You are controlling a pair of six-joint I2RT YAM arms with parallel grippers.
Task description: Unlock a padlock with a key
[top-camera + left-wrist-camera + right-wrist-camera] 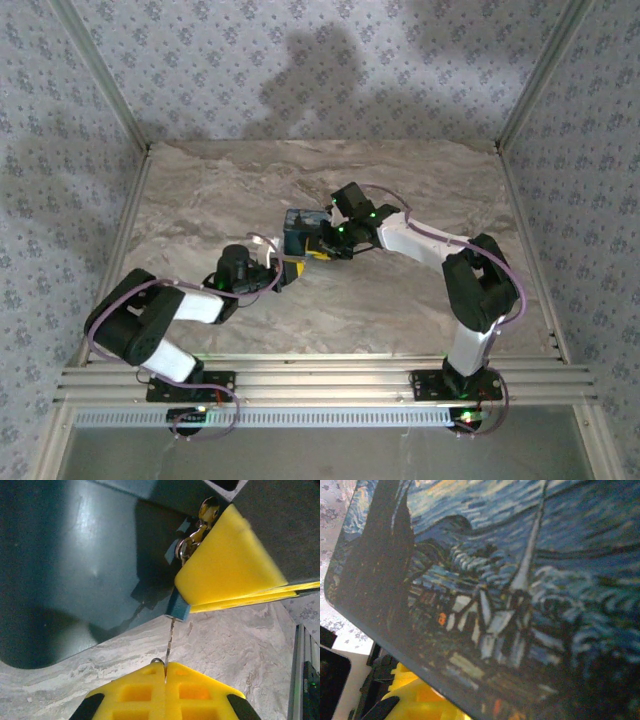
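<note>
1. Left wrist view, nearest: the left end effector (165, 672) is closed. Its yellow pads pinch the key (170, 640), whose blade shows edge-on as a thin line rising from the fingertips.
2. Just beyond, the blade's tip meets the lower edge of the padlock (177, 611), a small blue block at the corner of the box (75, 555), well above the bench (240, 645). I cannot tell whether the tip sits in the keyway or only rests against the face.
3. A yellow finger (225, 565) of the right end effector (322, 248) lies over the padlock. It seems to steady the lock, but I cannot tell whether the jaws clamp it.
4. Farther up, bright metal fittings (192, 542) sit between lock and box; shackle or hasp, I cannot say.
5. The step in hand looks like seating the key. The blade is thin and will likely flex, so push along its length, never sideways.
6. Seat it fully before turning. Then roll the left wrist about the blade's own axis.
7. The right side should brace the body against that twist. If the lock swings on its fittings, the key may bind or slip from the pads.
</note>
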